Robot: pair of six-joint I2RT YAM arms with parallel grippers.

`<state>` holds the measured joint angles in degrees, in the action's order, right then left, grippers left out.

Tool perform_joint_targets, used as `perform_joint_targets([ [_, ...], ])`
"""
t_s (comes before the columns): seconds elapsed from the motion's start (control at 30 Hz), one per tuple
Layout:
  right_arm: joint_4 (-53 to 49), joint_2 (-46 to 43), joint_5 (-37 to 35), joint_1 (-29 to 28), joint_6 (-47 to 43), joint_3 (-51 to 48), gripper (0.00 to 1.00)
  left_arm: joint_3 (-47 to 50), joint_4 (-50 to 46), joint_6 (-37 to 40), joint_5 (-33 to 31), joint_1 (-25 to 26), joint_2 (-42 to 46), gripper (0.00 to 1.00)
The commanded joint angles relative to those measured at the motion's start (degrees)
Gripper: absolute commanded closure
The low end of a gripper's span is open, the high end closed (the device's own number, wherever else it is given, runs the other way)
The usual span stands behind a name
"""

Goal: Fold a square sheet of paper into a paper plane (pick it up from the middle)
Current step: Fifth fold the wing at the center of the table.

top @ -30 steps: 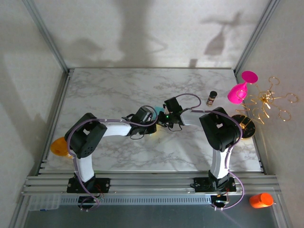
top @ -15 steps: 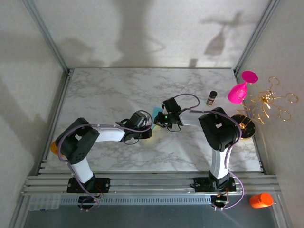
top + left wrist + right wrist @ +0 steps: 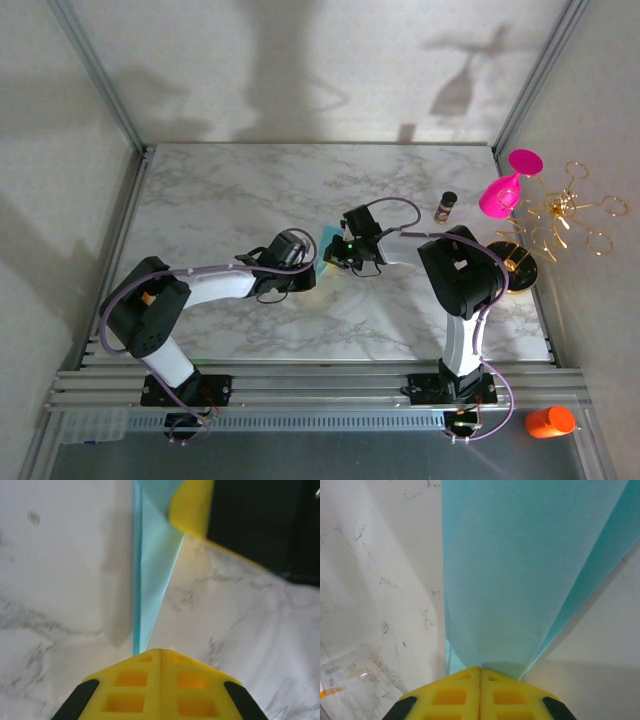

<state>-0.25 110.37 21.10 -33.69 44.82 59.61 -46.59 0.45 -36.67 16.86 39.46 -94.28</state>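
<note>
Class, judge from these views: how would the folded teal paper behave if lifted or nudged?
The folded teal paper looks thin, so probably light and easily crumpled. Its long creases likely stiffen it lengthwise. On the marble table it would probably slide, not roll.

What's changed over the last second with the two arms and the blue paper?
The left arm's elbow swung out to the left and back toward the near edge. That drew the left tool slightly leftward, so more of the teal paper shows between the tools. Nothing was let go: both tools stayed shut, but only the right one stayed on the paper. The right tool barely shifted, and the pink goblet did not move.
</note>
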Motion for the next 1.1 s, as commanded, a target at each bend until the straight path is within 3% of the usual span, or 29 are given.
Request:
perform_joint_targets([
  [0.0,-5.75,1.83,-2.86,-0.37,1.16,-2.61,0.92,-1.72,5.51,-4.65,-0.22,-0.96,-3.02,0.96],
  [0.47,-4.58,0.47,1.01,-0.19,0.53,-1.69,0.92,-5.02,7.06,-4.55,-2.78,-1.32,-11.62,0.99],
  [0.83,-5.63,-1.00,-2.36,3.05,-12.34,7.03,0.91,-2.52,2.05,-1.77,-1.91,-1.32,-11.06,1.00],
  [1.07,-3.15,-1.56,0.53,3.29,-14.75,5.13,0.91,-3.15,2.10,-1.57,-1.44,-1.32,-10.75,1.00],
])
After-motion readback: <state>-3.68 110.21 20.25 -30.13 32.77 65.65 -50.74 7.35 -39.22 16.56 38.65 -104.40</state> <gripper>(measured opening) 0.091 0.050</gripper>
